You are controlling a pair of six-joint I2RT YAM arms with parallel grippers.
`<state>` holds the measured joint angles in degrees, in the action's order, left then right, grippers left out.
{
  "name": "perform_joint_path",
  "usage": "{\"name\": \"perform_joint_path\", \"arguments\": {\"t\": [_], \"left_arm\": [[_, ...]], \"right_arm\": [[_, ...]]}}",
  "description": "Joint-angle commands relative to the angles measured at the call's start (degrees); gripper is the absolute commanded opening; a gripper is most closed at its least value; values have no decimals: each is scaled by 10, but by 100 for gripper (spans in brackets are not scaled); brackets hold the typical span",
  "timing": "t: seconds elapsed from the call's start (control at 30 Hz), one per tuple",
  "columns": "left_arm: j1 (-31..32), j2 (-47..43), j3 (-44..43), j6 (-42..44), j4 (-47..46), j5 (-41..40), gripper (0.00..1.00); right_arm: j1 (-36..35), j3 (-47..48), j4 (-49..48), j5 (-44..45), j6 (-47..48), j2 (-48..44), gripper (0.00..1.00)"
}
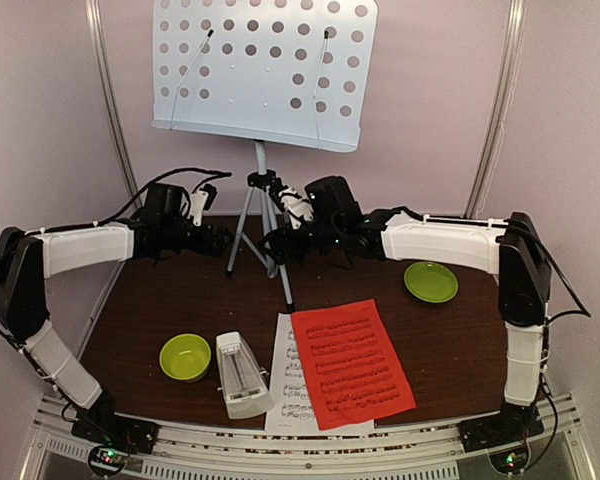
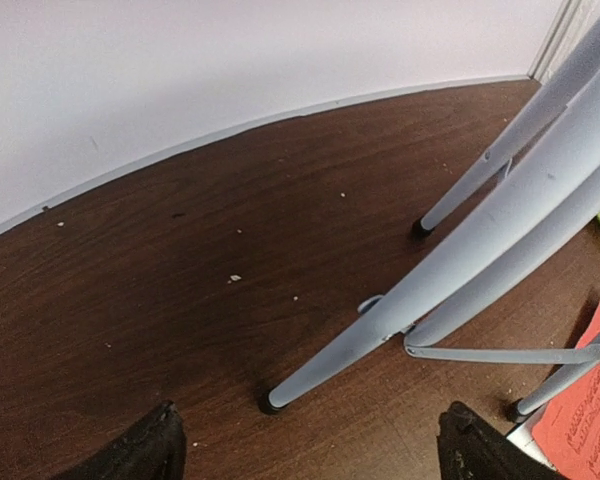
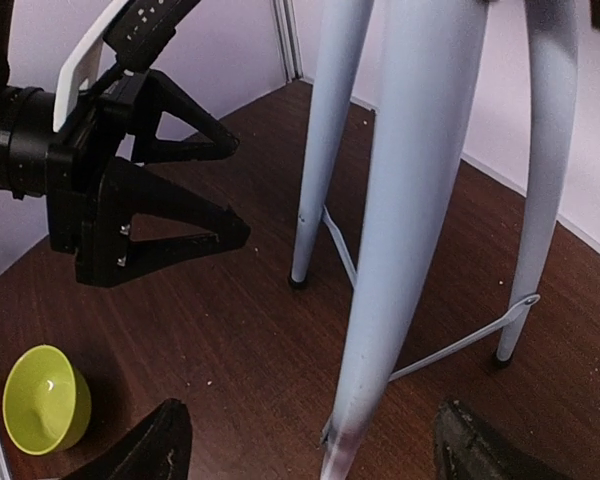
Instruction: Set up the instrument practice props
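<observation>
The perforated pale music stand (image 1: 265,70) stands on its tripod (image 1: 261,225) at the back of the table. My left gripper (image 1: 220,240) is open just left of the tripod; in the left wrist view (image 2: 310,460) a tripod leg (image 2: 430,290) lies ahead of the jaws, its foot on the table. My right gripper (image 1: 275,243) is open at the tripod's right, and in the right wrist view (image 3: 315,455) its jaws straddle a leg (image 3: 400,250) without closing on it. The red sheet (image 1: 352,362) lies over the white sheet (image 1: 285,385) at the front. The metronome (image 1: 240,375) lies beside them.
A lime-green bowl (image 1: 185,357) sits front left, and also shows in the right wrist view (image 3: 45,400). A lime-green plate (image 1: 430,281) sits at the right. Walls close in the back and both sides. The left gripper (image 3: 130,210) shows in the right wrist view.
</observation>
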<state>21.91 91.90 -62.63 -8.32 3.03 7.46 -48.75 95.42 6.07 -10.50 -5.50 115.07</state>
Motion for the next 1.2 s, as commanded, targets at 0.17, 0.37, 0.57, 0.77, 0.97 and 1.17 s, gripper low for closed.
{"name": "perform_joint_path", "arguments": {"t": [0.17, 0.37, 0.57, 0.77, 0.97, 1.17], "left_arm": [[-1, 79, -59, 25, -65, 81, 84], [-1, 123, -112, 61, -55, 109, 80], [-1, 150, -163, 92, -44, 135, 71], [-1, 157, -161, 82, -56, 143, 51], [-1, 153, -146, 67, -70, 142, 34], [0, 150, -141, 67, -63, 140, 27]], "right_arm": [[7, -6, -5, -2, -3, 27, 65], [10, 2, -11, -6, -10, 44, 54], [11, 1, -7, 5, -5, 42, 49], [19, 3, 3, 18, 1, 31, 35], [32, -6, 5, 23, 3, 19, 24], [40, -14, 2, 14, 6, 15, 13]]}}
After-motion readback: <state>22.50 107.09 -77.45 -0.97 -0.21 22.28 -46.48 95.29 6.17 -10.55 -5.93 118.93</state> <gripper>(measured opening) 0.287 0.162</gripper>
